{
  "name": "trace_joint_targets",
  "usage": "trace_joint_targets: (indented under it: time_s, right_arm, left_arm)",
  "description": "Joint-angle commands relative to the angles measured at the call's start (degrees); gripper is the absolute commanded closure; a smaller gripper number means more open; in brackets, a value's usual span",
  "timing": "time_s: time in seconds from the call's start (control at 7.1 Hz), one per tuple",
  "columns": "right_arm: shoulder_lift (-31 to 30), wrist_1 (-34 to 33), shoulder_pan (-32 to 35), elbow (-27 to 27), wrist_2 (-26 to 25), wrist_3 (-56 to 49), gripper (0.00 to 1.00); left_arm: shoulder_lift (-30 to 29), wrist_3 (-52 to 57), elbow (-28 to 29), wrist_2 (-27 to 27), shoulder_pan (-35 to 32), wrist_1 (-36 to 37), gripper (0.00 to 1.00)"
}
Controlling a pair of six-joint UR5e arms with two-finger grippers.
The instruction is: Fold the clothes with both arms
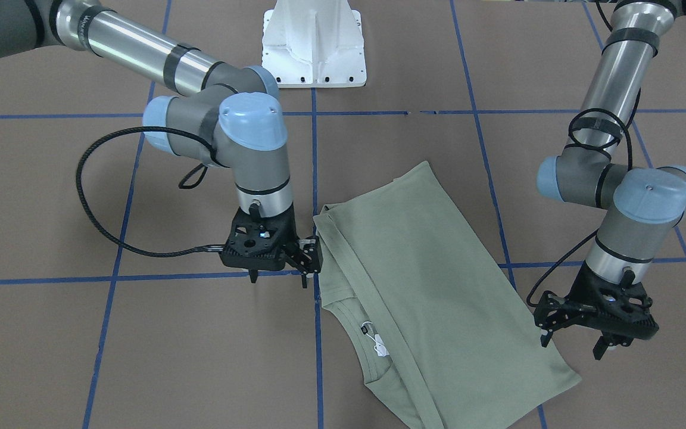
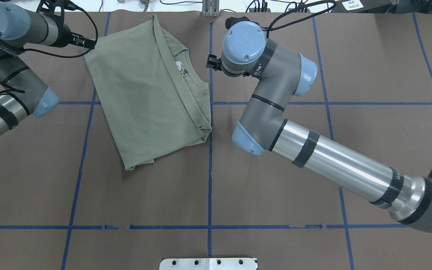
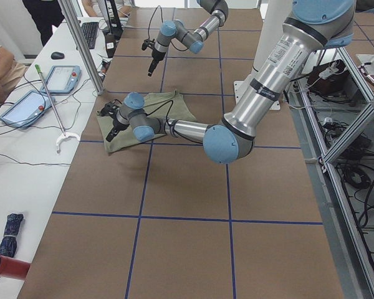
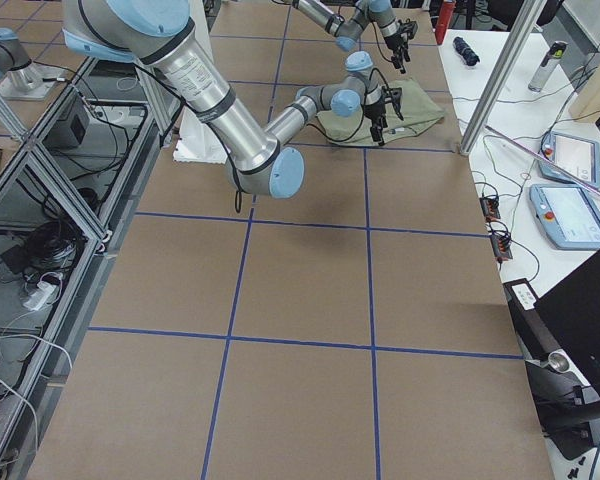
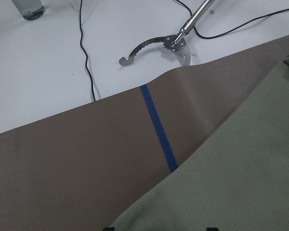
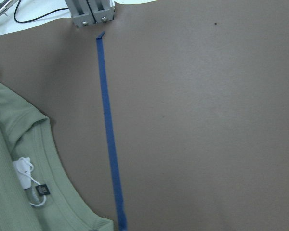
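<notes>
1. Shirt [image 1: 438, 286], sage green, lies folded on the brown table [image 1: 140, 357], its white neck tag [image 1: 379, 344] showing.
2. Right gripper [image 1: 278, 279] hovers just beside the shirt's collar-side edge, jaws spread wide, holding nothing.
3. Left gripper [image 1: 571, 348] hangs near the opposite edge, jaws likewise wide.

Finely ribbed matt cloth shirt [image 1: 438, 280]; smooth matt brown paper table [image 1: 140, 357].
</notes>
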Motion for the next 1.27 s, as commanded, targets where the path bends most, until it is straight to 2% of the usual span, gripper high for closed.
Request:
trace_joint_targets:
  time_s: [0.0,0.28,0.42,0.84,1.13]
  right_arm:
    - [4.4,8.0,-2.6,-9.9,-3.6,4.9,0.15]
    - [5.2,8.1,-5.0,-12.2,-6.8,5.1,0.23]
    - [5.6,8.1,-5.2,-12.3,-6.9,5.2,0.3]
    - [6.1,11.8,-6.8,-15.8,-8.6,5.1,0.38]
    - [5.9,11.7,-7.0,-15.9,-8.8,5.0,0.45]
  left_arm:
    - [4.3,-1.9,-5.8,-1.6,0.0,-0.2,0.0]
    - [4.4,-1.9,-5.9,-1.6,0.3,-0.2,0.0]
    - [4.5,-1.9,-5.9,-1.6,0.3,-0.2,0.0]
    - [4.5,-1.9,-5.9,-1.6,0.5,-0.2,0.0]
    - [4.5,-1.9,-5.9,-1.6,0.5,-0.2,0.0]
